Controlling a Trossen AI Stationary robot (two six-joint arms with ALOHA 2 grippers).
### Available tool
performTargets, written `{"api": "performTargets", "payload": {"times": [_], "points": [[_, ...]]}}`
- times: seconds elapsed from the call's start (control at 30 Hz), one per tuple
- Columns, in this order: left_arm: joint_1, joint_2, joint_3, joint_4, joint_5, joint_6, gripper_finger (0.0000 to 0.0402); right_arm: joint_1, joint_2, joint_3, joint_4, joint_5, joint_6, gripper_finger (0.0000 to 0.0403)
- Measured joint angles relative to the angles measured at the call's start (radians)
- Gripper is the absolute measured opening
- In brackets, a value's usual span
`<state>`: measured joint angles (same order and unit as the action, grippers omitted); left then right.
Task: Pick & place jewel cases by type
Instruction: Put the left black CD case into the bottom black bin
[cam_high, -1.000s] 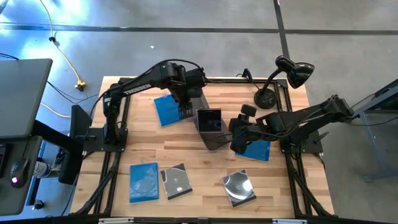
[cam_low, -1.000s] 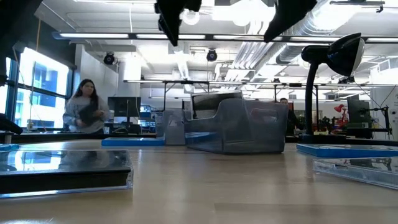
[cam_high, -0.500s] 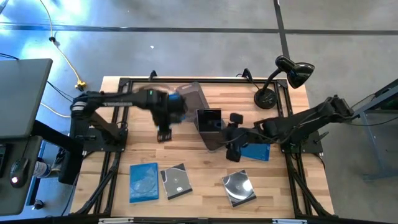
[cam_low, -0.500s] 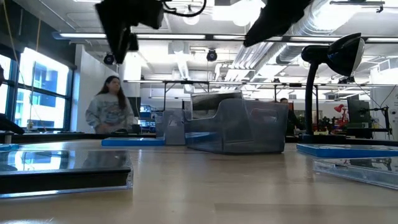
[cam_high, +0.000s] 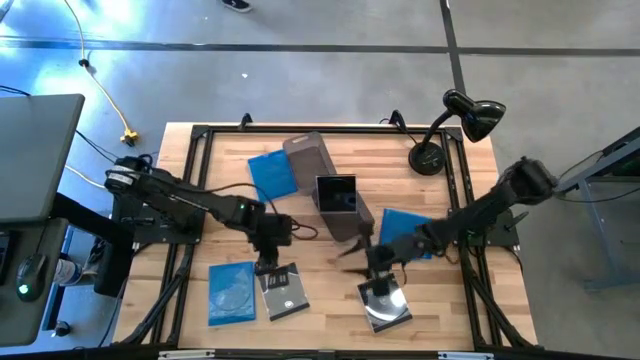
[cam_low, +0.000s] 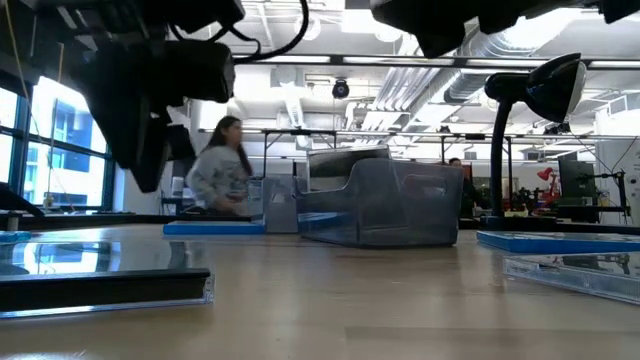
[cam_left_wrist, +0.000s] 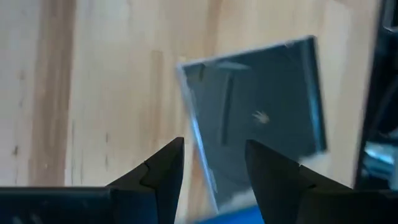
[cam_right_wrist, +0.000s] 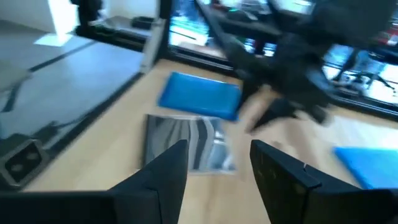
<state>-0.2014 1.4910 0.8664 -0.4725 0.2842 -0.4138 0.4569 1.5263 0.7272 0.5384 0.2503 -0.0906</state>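
My left gripper (cam_high: 268, 267) hangs open, pointing steeply down, just above the far edge of a dark jewel case (cam_high: 283, 292) (cam_left_wrist: 261, 118) lying flat near the table's front edge. A blue jewel case (cam_high: 231, 292) lies to its left. My right gripper (cam_high: 370, 272) is open and nearly level, over a silver-faced jewel case (cam_high: 385, 302), facing the table's left. Its wrist view shows the dark case (cam_right_wrist: 186, 152) and the blue case (cam_right_wrist: 202, 93) beyond its fingers. Two more blue cases lie flat, one at far left (cam_high: 272, 175) and one at right (cam_high: 408, 232). Neither gripper holds anything.
Two smoky-grey tubs (cam_high: 310, 155) (cam_high: 340, 205) stand mid-table between the arms. A black desk lamp (cam_high: 440, 140) is at the far right corner. A black frame (cam_high: 300, 130) runs round the wooden table. In the low view a person (cam_low: 222, 170) walks in the room behind.
My left gripper has swung from the far blue case and tub toward the near edge and down, ending over the dark case. My right gripper has gone toward the near edge and down, tipping up toward level. No case has moved. The person behind has walked to the right.
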Motion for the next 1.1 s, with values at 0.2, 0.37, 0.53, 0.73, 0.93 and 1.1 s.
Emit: {"api": "performTargets", "payload": {"times": [0.2,0.37,0.53,0.73,0.93,1.1], "points": [[-0.06,0.012,-0.016,0.107,-0.118,0.037,0.0168,0.036,0.247,0.192,-0.04,-0.046,0.004,0.0172],[-0.087,0.011,-0.017,0.09,-0.15,0.067,0.0168,0.032,0.44,0.391,-0.048,-0.187,0.054,0.0172],[-0.088,0.011,-0.017,-0.024,-0.17,-0.01,0.0168,0.031,0.586,0.588,-0.189,-0.235,0.062,0.0172],[-0.088,0.011,-0.017,-0.207,-0.212,-0.064,0.0168,-0.001,0.706,0.742,-0.332,-0.26,-0.015,0.0172],[-0.087,0.011,-0.017,-0.266,-0.25,-0.151,0.0168,-0.069,0.711,0.762,-0.393,-0.311,-0.083,0.0172],[-0.087,0.011,-0.017,-0.266,-0.254,-0.159,0.0168,-0.092,0.712,0.763,-0.403,-0.322,-0.225,0.0172]]}}
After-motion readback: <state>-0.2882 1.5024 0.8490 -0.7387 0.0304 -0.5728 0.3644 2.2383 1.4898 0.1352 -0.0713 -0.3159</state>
